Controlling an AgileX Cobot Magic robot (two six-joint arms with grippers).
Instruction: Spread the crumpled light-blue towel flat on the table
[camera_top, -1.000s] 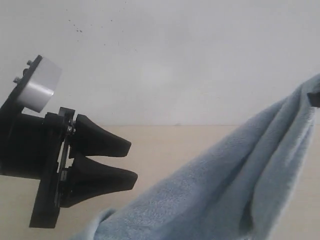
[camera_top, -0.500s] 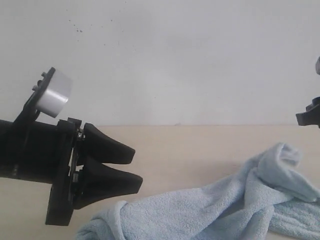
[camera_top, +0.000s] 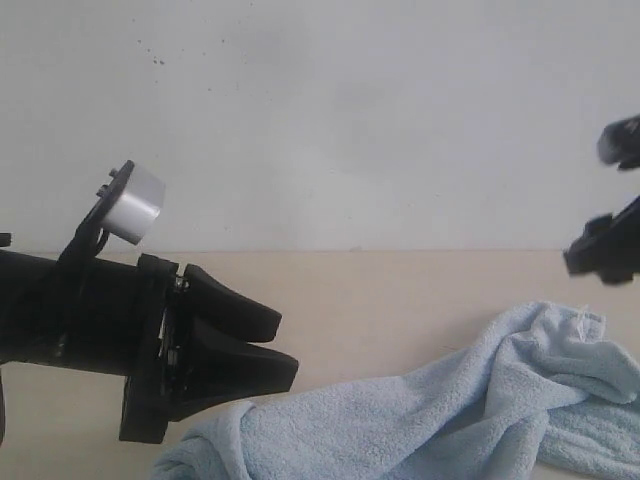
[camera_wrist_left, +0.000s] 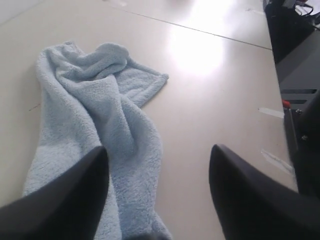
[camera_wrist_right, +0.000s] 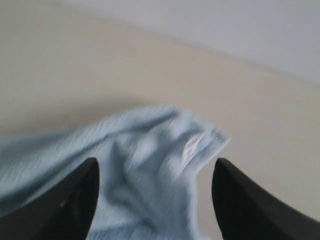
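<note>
The light-blue towel (camera_top: 430, 410) lies crumpled in a long rumpled band on the beige table (camera_top: 380, 290), a bunched heap at its right end. My left gripper (camera_top: 287, 348) hovers open just above the towel's left end, with nothing between its fingers. From the left wrist, the towel (camera_wrist_left: 100, 100) runs away from the open left gripper (camera_wrist_left: 159, 149) across the table (camera_wrist_left: 210, 100). My right gripper (camera_top: 608, 195) hangs open above the right heap, apart from it. From the right wrist, the open right gripper (camera_wrist_right: 156, 162) frames the towel (camera_wrist_right: 145, 150) and its white tag (camera_wrist_right: 192, 146).
A white speckled wall (camera_top: 350, 120) rises behind the table. In the left wrist view, dark equipment (camera_wrist_left: 290, 30) stands past the table's edge, and strips of tape (camera_wrist_left: 272, 112) lie on the surface near it.
The right gripper opened and let go of the lifted towel, which dropped onto the table in a heap. The left gripper shifted slightly right and down, still open.
</note>
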